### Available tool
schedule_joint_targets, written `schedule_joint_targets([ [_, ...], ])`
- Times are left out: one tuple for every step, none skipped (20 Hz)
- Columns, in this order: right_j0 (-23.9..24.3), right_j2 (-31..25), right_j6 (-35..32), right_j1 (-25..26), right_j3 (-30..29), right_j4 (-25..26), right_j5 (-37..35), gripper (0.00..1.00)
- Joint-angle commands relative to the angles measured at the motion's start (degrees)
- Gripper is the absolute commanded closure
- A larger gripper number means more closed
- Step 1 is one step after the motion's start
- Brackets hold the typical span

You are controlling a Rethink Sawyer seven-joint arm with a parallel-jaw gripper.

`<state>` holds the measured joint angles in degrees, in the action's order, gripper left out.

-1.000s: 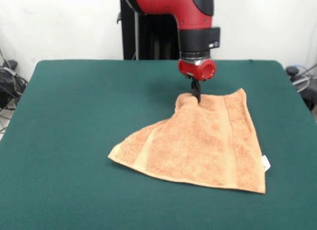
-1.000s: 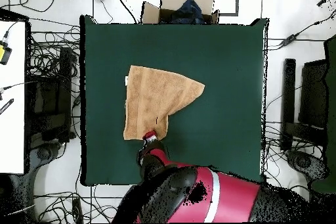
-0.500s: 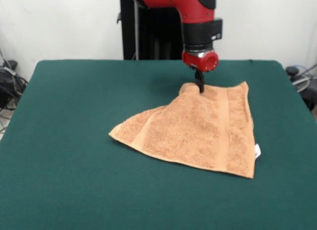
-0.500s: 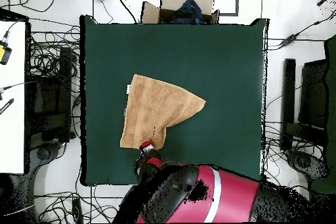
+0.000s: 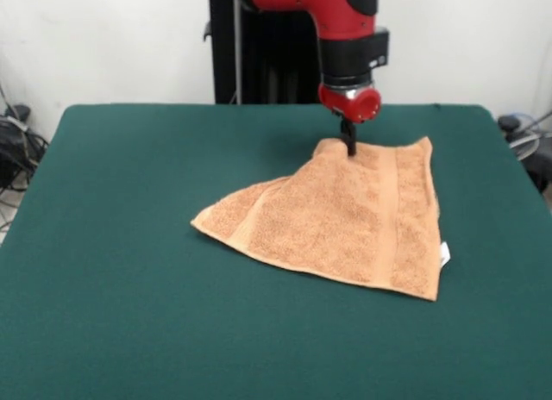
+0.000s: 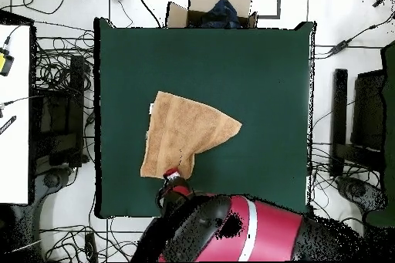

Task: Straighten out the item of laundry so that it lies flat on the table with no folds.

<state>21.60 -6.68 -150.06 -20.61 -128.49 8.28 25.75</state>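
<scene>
Tool (image 5: 349, 147) pinching towel (image 5: 345, 219) shows from front and overhead.

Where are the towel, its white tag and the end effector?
towel (image 5: 345, 219), front view, middle of the cloth
white tag (image 5: 445, 253), front view, tag at the towel's edge
end effector (image 5: 349, 146), front view, tips at the towel's pinched corner

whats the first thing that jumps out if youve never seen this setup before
The orange-tan towel stands out against the dark green table: it lies right of centre in the front view as a lopsided, roughly triangular shape, so part of it looks folded. Just as striking is the red and black arm coming down from above, its gripper closed on a bunched bit of the towel's far edge.
</scene>
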Motion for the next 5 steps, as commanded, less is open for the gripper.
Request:
schedule_joint_targets([
  [-2.4, -1.4, 0.1, 2.2, 10.8, -5.0, -15.6, 1.00],
  [-2.7, -1.4, 0.6, 2.1, 11.8, -4.8, -16.4, 1.00],
  [-2.9, -1.3, 1.1, 2.1, 12.7, -4.6, -17.3, 1.00],
  [-2.9, -1.4, 1.4, 1.9, 13.5, -4.1, -18.2, 1.00],
  [-3.0, -1.5, 1.8, 1.7, 14.2, -3.6, -19.0, 1.00],
])
